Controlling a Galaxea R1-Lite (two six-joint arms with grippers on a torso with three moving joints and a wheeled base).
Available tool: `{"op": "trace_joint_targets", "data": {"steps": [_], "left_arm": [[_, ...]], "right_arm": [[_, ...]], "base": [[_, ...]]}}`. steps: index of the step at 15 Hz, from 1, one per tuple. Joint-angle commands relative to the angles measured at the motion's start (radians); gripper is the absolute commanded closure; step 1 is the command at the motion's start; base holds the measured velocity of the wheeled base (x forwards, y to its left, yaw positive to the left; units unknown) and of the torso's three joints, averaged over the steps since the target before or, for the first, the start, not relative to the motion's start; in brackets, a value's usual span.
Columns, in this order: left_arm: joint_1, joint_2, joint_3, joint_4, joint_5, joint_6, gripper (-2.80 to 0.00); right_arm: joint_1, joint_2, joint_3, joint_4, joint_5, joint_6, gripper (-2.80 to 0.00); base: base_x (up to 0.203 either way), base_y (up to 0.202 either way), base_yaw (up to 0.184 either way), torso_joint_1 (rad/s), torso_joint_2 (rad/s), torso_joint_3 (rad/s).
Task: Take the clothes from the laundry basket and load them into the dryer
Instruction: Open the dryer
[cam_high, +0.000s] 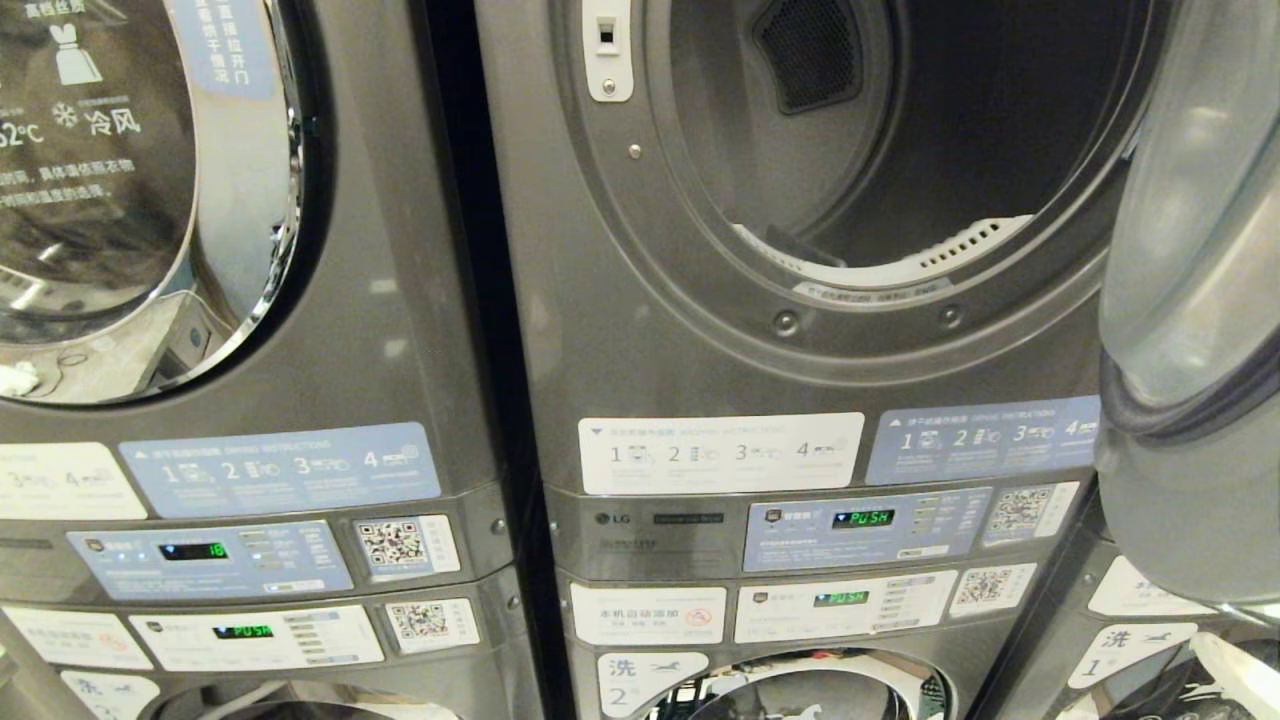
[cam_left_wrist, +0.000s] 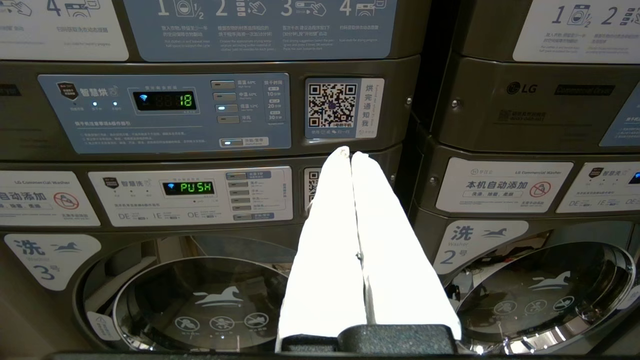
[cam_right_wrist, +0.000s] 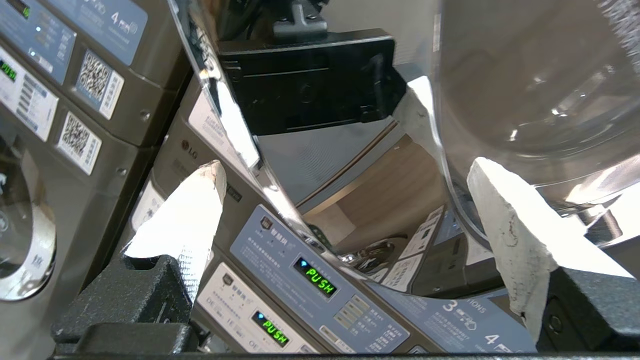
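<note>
The right claw (cam_right_wrist: 345, 200) stands wide apart and empty, its fingers (cam_right_wrist: 185, 220) straddling the chrome rim of the swung-open door (cam_right_wrist: 525, 90) of the dryer (cam_high: 800, 330). The left claw (cam_left_wrist: 352, 160), pressed together on nothing, faces the control panels further left. Neither clothes nor laundry basket show anywhere, so the right arm, nearer the open drum (cam_high: 950, 120), must probably first turn away to find them.
</note>
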Motion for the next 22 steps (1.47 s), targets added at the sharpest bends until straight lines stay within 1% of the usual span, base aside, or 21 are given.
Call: {"op": "trace_joint_targets", "data": {"steps": [1, 9, 13, 14, 22], "left_arm": [[0.0, 0.0, 0.0, 0.0, 0.0, 0.0, 0.0], [0.0, 0.0, 0.0, 0.0, 0.0, -0.001, 0.0], [0.0, 0.0, 0.0, 0.0, 0.0, 0.001, 0.0], [0.0, 0.0, 0.0, 0.0, 0.0, -0.001, 0.0], [0.0, 0.0, 0.0, 0.0, 0.0, 0.001, 0.0]], "right_arm": [[0.0, 0.024, 0.002, -0.004, 0.002, -0.003, -2.8], [0.0, 0.06, -0.01, -0.029, 0.0, -0.006, -2.8], [-0.001, 0.121, -0.005, -0.142, -0.008, -0.008, -2.8], [-0.001, 0.128, -0.005, -0.153, -0.009, -0.015, -2.8], [-0.003, 0.101, 0.005, -0.155, -0.012, -0.018, -2.8]], "base": [[0.0, 0.0, 0.0, 0.0, 0.0, 0.0], [0.0, 0.0, 0.0, 0.0, 0.0, 0.0], [0.0, 0.0, 0.0, 0.0, 0.0, 0.0], [0.0, 0.0, 0.0, 0.0, 0.0, 0.0], [0.0, 0.0, 0.0, 0.0, 0.0, 0.0]]}}
